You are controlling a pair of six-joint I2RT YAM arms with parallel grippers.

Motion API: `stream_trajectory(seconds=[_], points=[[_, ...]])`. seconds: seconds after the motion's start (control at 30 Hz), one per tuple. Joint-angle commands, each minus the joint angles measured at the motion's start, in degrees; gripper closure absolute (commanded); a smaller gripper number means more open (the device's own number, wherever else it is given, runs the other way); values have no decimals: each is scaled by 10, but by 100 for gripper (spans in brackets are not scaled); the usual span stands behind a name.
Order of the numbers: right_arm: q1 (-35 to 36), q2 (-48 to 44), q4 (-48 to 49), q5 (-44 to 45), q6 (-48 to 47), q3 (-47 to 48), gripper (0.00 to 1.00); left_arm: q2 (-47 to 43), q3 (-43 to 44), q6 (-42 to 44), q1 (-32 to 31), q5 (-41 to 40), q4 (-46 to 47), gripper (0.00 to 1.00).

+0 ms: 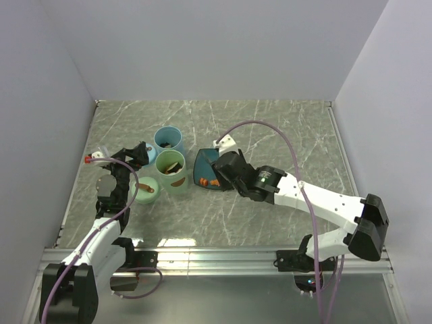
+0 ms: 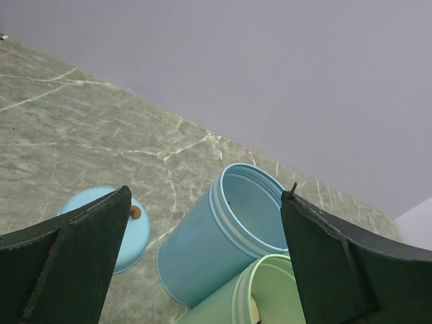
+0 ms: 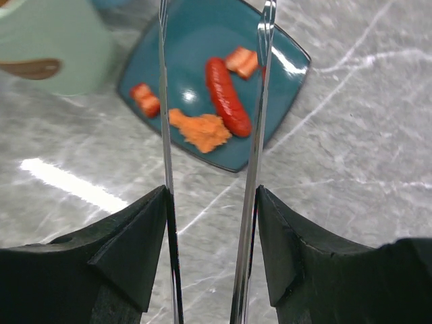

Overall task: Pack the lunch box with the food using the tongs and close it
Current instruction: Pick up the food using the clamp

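My right gripper (image 3: 210,192) is part open, holding the tongs (image 3: 260,101), each silver arm pressed against a finger. The two arms stand apart and reach out over the teal plate (image 3: 196,34). The food on the plate is a red sausage (image 3: 227,96), an orange chunk (image 3: 202,130) and two small red-and-white bits (image 3: 146,99). From above, the right gripper (image 1: 226,169) sits just right of the plate (image 1: 202,165). The lunch box is a blue tub (image 1: 169,140) and a green tub (image 1: 171,164), both open. My left gripper (image 1: 138,154) stands wide open to their left, holding nothing.
A blue lid (image 2: 138,236) with a brown knob lies left of the blue tub (image 2: 223,229). A pale green round piece (image 1: 145,187) with a brown bit sits in front of the tubs. White walls close in the marbled table on three sides.
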Motion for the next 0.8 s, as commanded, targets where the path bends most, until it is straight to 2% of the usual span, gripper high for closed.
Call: stream_trajectory(seconds=[0.0, 0.13, 0.37, 0.63, 0.77], points=[[-27, 6, 15, -14, 10, -7, 38, -8, 9, -3, 3, 0, 16, 1], [-52, 17, 21, -40, 2, -16, 39, -7, 9, -3, 3, -1, 17, 1], [-55, 65, 4, -70, -6, -8, 42, -7, 9, -2, 3, -1, 17, 1], [-56, 70, -14, -68, 6, -19, 44, -7, 9, -2, 3, -1, 17, 1], [-56, 72, -20, -70, 4, -17, 48, -10, 8, -3, 3, -2, 16, 1]])
